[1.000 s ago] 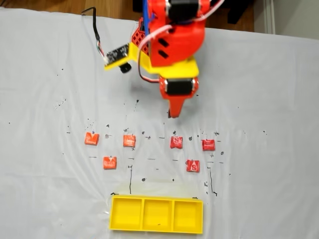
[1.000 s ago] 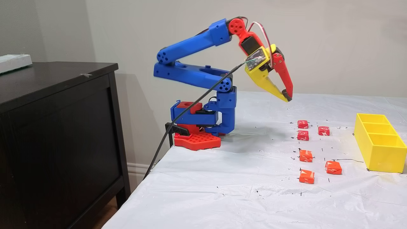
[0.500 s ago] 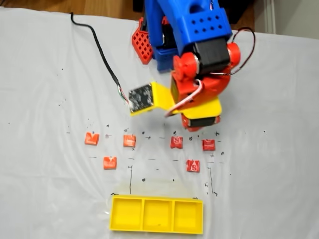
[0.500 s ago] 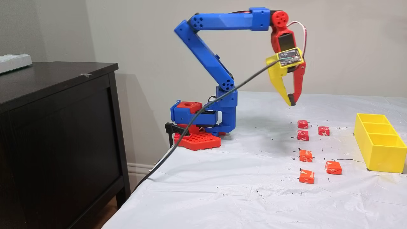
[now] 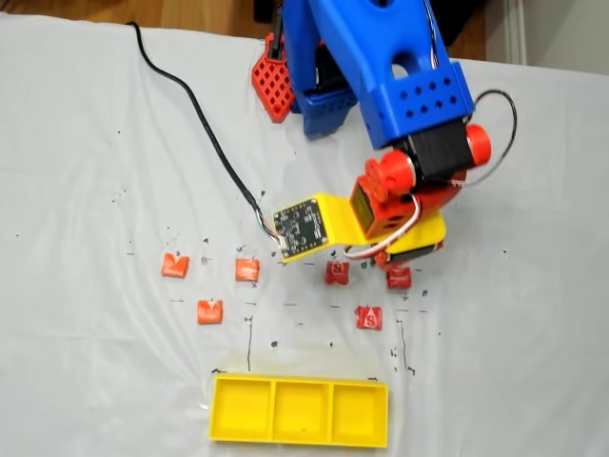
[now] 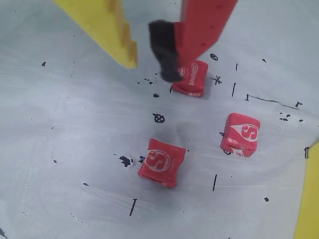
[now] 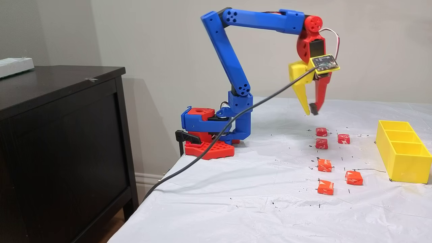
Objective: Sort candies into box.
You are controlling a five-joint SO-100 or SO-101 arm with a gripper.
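Note:
Several small red and orange wrapped candies lie loose on the white sheet. In a fixed view, three orange candies (image 5: 209, 310) are on the left and three red ones (image 5: 368, 317) on the right. The yellow three-compartment box (image 5: 299, 410) sits at the near edge, with nothing in its compartments. My gripper (image 7: 311, 112) hangs point-down above the farthest red candy (image 7: 321, 131), clear of the table. In the wrist view the gripper (image 6: 149, 69) is slightly open with nothing between the yellow finger and the black pad (image 6: 164, 47). Just beyond the pad lies a red candy (image 6: 191, 78).
A black cable (image 5: 205, 124) trails from the wrist camera board across the sheet to the table's left edge. The red and blue arm base (image 7: 206, 148) stands at the back. A dark cabinet (image 7: 60, 135) is beside the table. Pen marks dot the sheet.
The arm has moved a little sideways, carrying the gripper over the red candies. The fingers have parted slightly. No candy has moved.

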